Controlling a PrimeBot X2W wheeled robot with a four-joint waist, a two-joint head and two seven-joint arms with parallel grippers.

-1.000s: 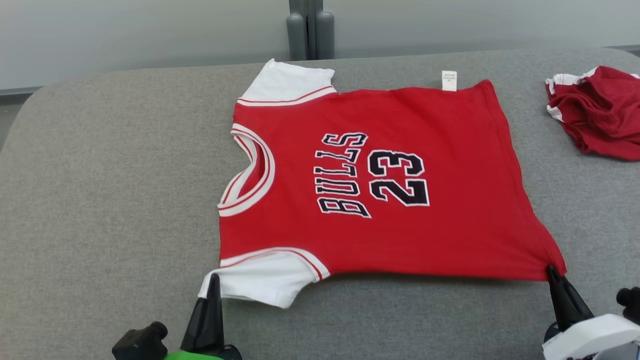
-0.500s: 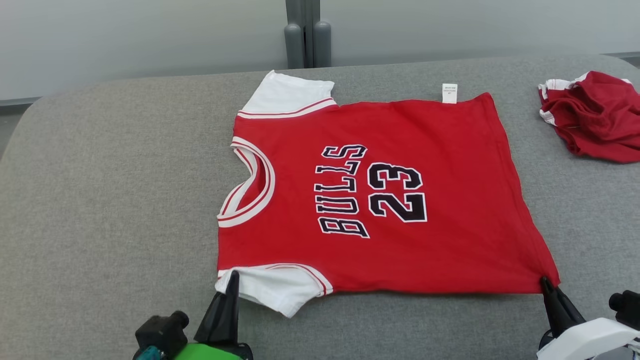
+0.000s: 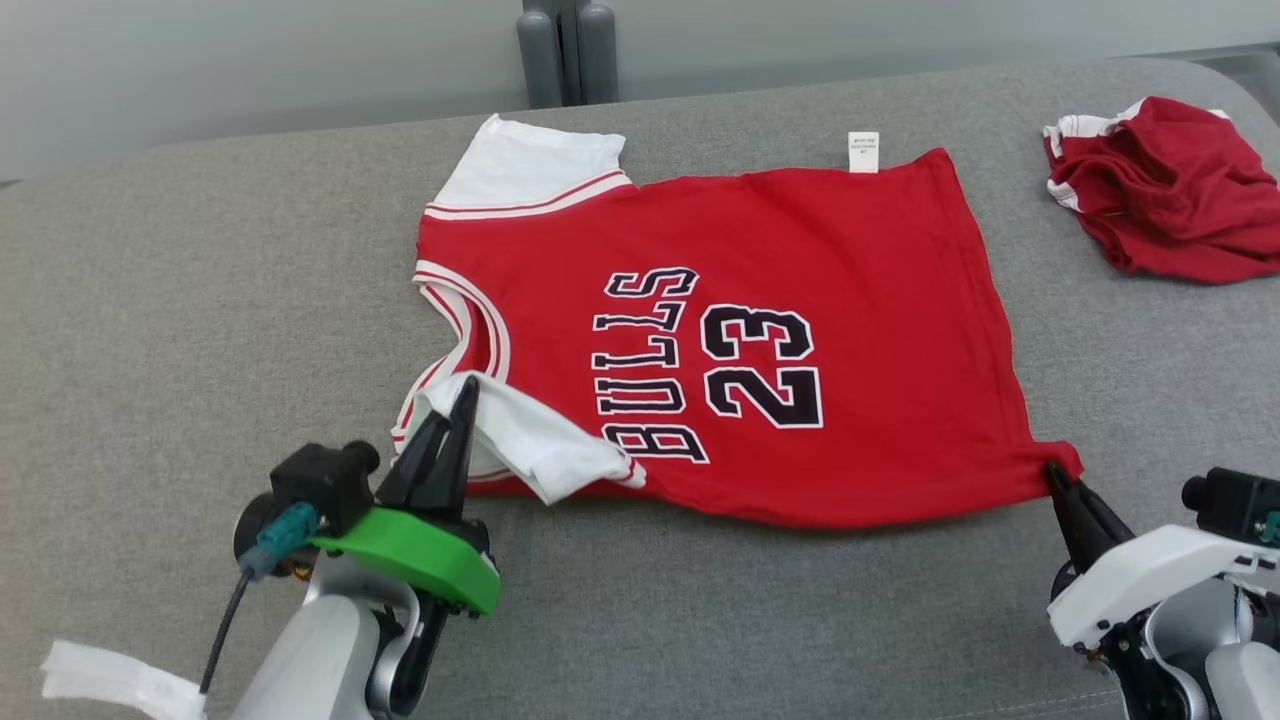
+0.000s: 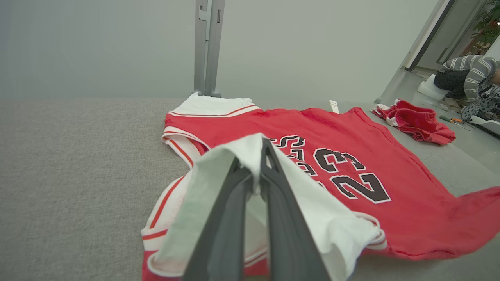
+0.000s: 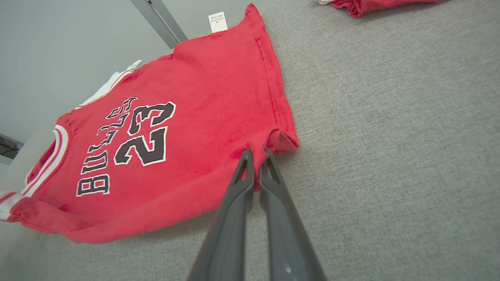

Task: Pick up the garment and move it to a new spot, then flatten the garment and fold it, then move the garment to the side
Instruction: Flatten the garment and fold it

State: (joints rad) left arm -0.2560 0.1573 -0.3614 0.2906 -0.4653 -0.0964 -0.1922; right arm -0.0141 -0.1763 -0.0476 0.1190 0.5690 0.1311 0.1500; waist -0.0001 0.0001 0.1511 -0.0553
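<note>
Nearest of all, a white strip [image 3: 110, 680] is fastened to the left arm's cable, over the grey padded surface [image 3: 180, 330]. Past it the red jersey [image 3: 800, 230] is spread face up mid-surface, collar to the left, hem to the right, "BULLS 23" reading sideways. Its near sleeve [image 3: 545, 445] is doubled back over the chest beside the neckline, and the far sleeve [image 3: 530, 165] lies flat. A small white label [image 3: 863, 152] sticks out at the far hem. Off to the far right, well apart from the jersey, sits a crumpled red garment [image 3: 1165, 190], with open grey surface between the two. Beyond the far edge a grey post [image 3: 567, 50] stands against the wall, and the left wrist view catches a person [image 4: 466, 74] crouching on the floor far off. Now the arms: the left claw [image 3: 465, 385] rises from the lower left on its green-collared wrist, fingers pinched tight on the white sleeve's edge and lifting it clear of the surface. The right claw [image 3: 1050, 470] slants in low from the lower right, clamped on the jersey's near hem corner, which puckers at the tips.
</note>
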